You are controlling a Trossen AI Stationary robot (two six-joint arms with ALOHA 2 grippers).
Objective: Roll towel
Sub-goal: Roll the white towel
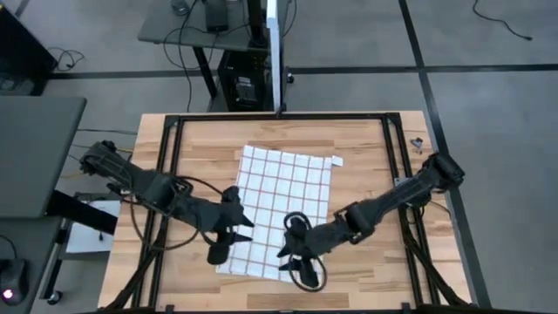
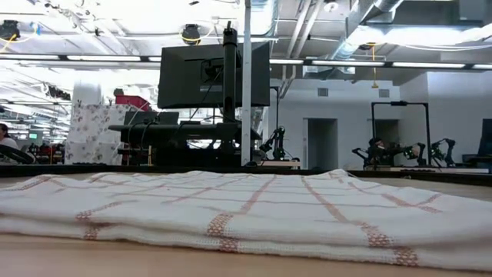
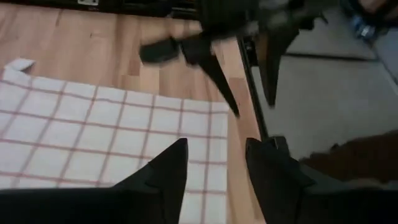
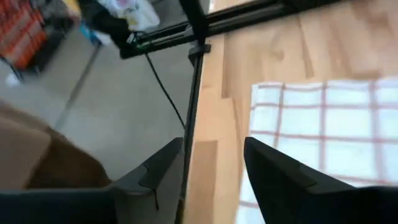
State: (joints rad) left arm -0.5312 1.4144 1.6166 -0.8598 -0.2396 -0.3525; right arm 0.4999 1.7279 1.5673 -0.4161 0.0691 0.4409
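The white towel [image 1: 283,205] with thin red-brown grid lines lies spread flat on the wooden table [image 1: 366,144]. Its small white tag [image 1: 336,160] is at the far right corner. In the low view the towel's near edge [image 2: 231,227] rests on the table, and no gripper shows there. My left gripper [image 1: 234,228] is open above the towel's near left part [image 3: 93,130]. My right gripper [image 1: 292,246] is open above the towel's near right part [image 4: 323,124]. In each wrist view the open fingers stand clear above the cloth.
A black metal frame [image 1: 279,116] runs around the table top. A small metal object [image 1: 417,142] lies at the far right corner. A monitor post [image 2: 246,85] stands behind the far edge. Bare wood [image 1: 375,174] lies right of the towel.
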